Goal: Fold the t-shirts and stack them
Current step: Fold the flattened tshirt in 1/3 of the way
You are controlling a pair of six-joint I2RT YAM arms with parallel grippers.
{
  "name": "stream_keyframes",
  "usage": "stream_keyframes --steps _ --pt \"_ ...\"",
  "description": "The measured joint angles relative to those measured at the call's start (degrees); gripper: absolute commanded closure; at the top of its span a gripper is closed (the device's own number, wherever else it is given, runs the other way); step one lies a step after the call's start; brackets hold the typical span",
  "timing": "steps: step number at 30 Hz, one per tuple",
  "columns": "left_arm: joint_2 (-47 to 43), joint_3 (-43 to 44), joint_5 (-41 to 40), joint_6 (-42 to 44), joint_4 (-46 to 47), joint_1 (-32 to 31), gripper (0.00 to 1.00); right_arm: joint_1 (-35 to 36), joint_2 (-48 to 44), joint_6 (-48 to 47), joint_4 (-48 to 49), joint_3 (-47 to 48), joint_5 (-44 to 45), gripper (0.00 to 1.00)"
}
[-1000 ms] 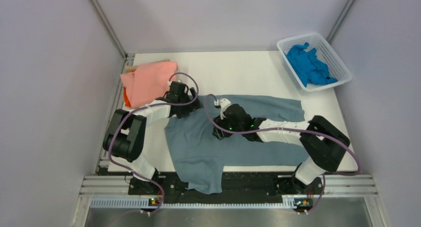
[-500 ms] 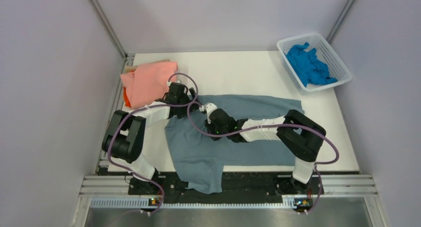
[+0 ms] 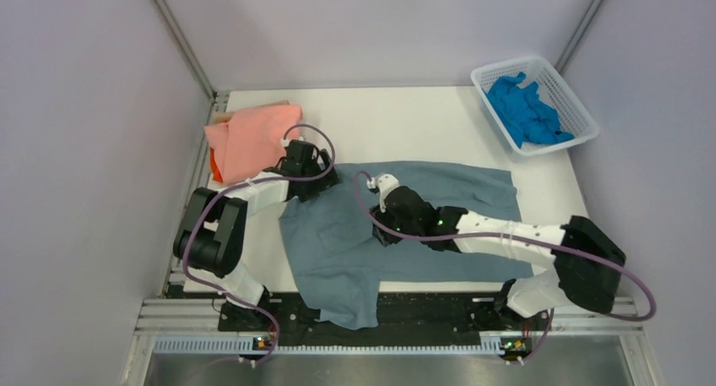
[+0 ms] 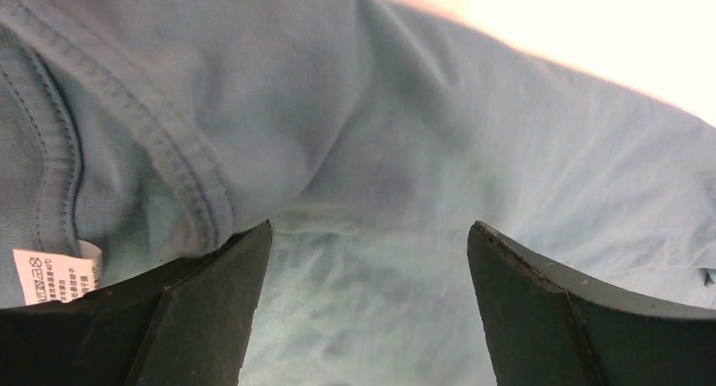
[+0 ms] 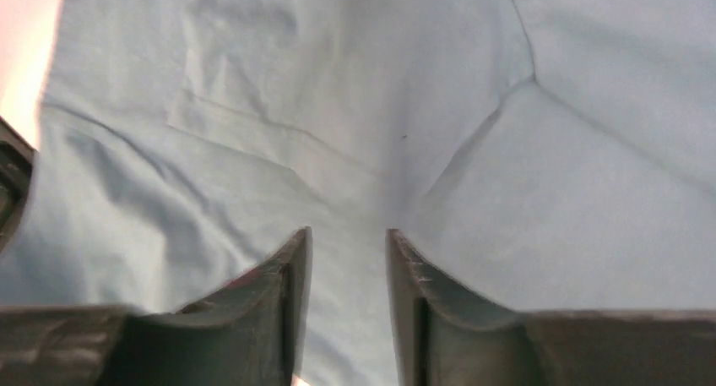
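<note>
A dusty grey-blue t-shirt point(image 3: 338, 251) lies spread across the table, its lower part hanging over the near edge. My left gripper point(image 3: 319, 183) sits low at its upper left by the collar, jaws open wide over the cloth point(image 4: 473, 149), and the left gripper point(image 4: 370, 234) holds nothing. A white care label point(image 4: 51, 276) shows beside the collar seam. My right gripper point(image 3: 377, 230) hovers over the shirt's middle. In the right wrist view the right gripper point(image 5: 348, 234) is open with only a narrow gap, flat cloth point(image 5: 549, 192) beneath. A salmon-pink t-shirt point(image 3: 253, 137) lies folded on an orange one point(image 3: 215, 165) at far left.
A white mesh basket point(image 3: 583, 116) at the far right corner holds a crumpled bright blue t-shirt point(image 3: 525, 111). Grey walls enclose the table on both sides and the back. The right arm's elbow point(image 3: 591, 263) juts out near the right front edge.
My right gripper's jaws have narrowed from wide to a small gap. The right arm swung left, then back right, its elbow now far out to the right. The left arm barely moved.
</note>
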Motion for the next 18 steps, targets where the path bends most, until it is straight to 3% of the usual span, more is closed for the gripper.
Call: stream_keyframes --steps 5,9,14,18 --pt "-0.2 0.1 0.8 0.3 -0.9 0.5 0.16 0.1 -10.6 0.1 -4.0 -2.8 2.1 0.02" --pt "-1.6 0.1 1.7 0.6 -3.9 0.1 0.15 -1.6 -18.4 2.0 -4.3 -6.2 9.7 0.01" --pt "-7.0 1.5 -4.9 1.0 -11.7 -7.7 0.12 -13.4 -24.5 4.9 -4.1 -9.5 12.8 0.01" --pt "-8.9 4.4 -7.2 1.8 -12.3 -12.7 0.12 -22.4 -24.7 6.2 -3.6 -11.1 13.7 0.01"
